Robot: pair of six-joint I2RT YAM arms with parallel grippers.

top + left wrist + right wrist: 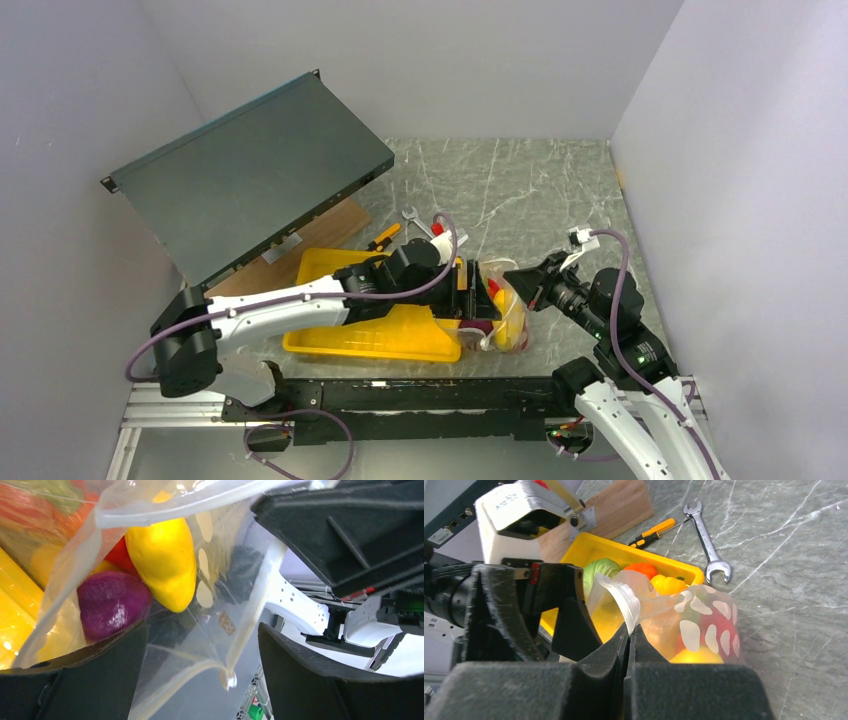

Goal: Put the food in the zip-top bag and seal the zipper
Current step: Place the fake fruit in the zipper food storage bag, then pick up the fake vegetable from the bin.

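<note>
The zip-top bag (pixel 508 318) lies at the right end of the yellow tray, holding food. In the left wrist view I see a yellow fruit (pixel 162 560), a purple onion (pixel 112 602) and a red piece (pixel 119 555) inside it. My right gripper (pixel 629 632) is shut on the white zipper (pixel 626 605) at the bag's mouth (pixel 704 625); it also shows in the top view (pixel 512 278). My left gripper (pixel 202 680) is open, its fingers either side of the zipper strip (pixel 250 615) without touching it; in the top view it (pixel 472 290) is at the bag's left.
The yellow tray (pixel 689 572) holds a green cabbage (pixel 599 570), orange pumpkin (pixel 641 570) and yellow pepper (pixel 668 585). A silver wrench (pixel 706 540), a screwdriver (pixel 651 532) and a wooden board (pixel 619 505) lie behind it. A tilted grey panel (pixel 250 170) stands at the back left.
</note>
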